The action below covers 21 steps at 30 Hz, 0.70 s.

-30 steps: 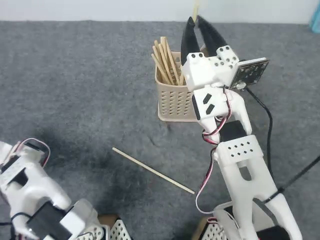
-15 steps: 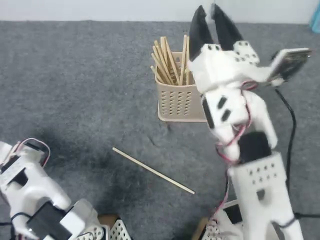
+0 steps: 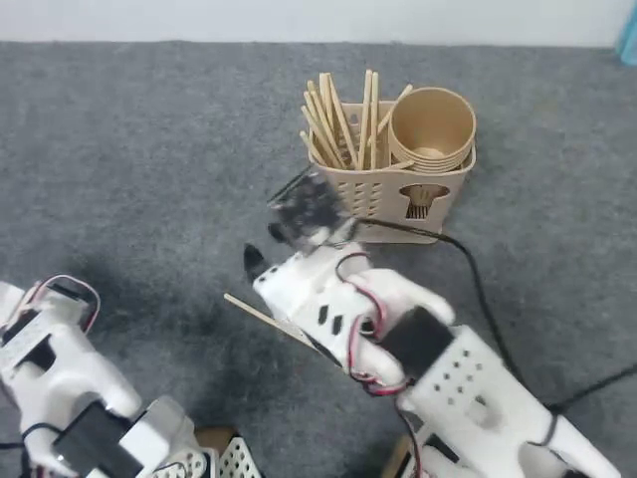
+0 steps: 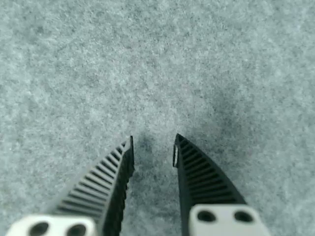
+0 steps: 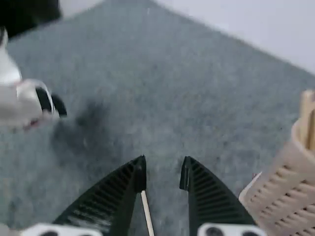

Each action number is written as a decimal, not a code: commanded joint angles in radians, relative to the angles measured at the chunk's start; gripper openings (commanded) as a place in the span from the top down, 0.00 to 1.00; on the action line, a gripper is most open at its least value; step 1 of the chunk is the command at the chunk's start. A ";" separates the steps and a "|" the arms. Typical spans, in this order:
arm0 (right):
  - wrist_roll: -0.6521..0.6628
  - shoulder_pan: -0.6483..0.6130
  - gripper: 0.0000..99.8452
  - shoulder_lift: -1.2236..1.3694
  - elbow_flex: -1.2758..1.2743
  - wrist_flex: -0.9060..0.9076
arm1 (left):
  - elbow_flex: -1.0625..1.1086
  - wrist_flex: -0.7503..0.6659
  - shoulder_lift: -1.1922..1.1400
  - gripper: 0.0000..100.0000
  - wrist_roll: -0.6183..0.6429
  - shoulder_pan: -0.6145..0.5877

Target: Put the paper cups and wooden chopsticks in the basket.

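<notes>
A beige slotted basket (image 3: 370, 195) stands at the back of the grey carpet, holding several wooden chopsticks (image 3: 343, 124) and stacked paper cups (image 3: 432, 127). One loose chopstick (image 3: 254, 310) lies flat on the carpet in front of it, its near end hidden under the right arm. My right gripper (image 3: 259, 265) hangs well above that chopstick's far end. In the right wrist view, the right gripper (image 5: 162, 173) is open, and the chopstick (image 5: 146, 212) shows between its fingers. My left gripper (image 4: 152, 142) stands open over bare carpet at the near left.
The left arm's white body (image 3: 60, 383) sits at the near left corner, also seen as the left arm (image 5: 24, 101) in the right wrist view. A black cable (image 3: 468, 269) trails from the right arm past the basket. Bare carpet (image 3: 129, 149) spreads to the basket's left.
The right arm swung from high over the basket down and leftward to the loose chopstick. The cups in the basket are uncovered now. The left arm stayed still.
</notes>
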<state>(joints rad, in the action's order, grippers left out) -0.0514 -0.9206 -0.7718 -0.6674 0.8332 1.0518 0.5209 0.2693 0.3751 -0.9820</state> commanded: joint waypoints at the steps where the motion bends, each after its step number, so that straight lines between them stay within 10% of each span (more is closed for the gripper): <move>1: 0.046 -0.008 0.88 0.136 -0.002 0.004 | -0.044 0.002 0.003 0.87 0.008 -0.002; 21: 0.066 -0.061 0.88 0.872 0.133 -0.286 | -0.044 0.000 0.003 0.87 0.008 -0.002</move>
<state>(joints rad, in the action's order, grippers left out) -0.0054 -0.9452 0.1105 -0.5923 0.5646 1.0518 0.5209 0.2693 0.3751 -0.9820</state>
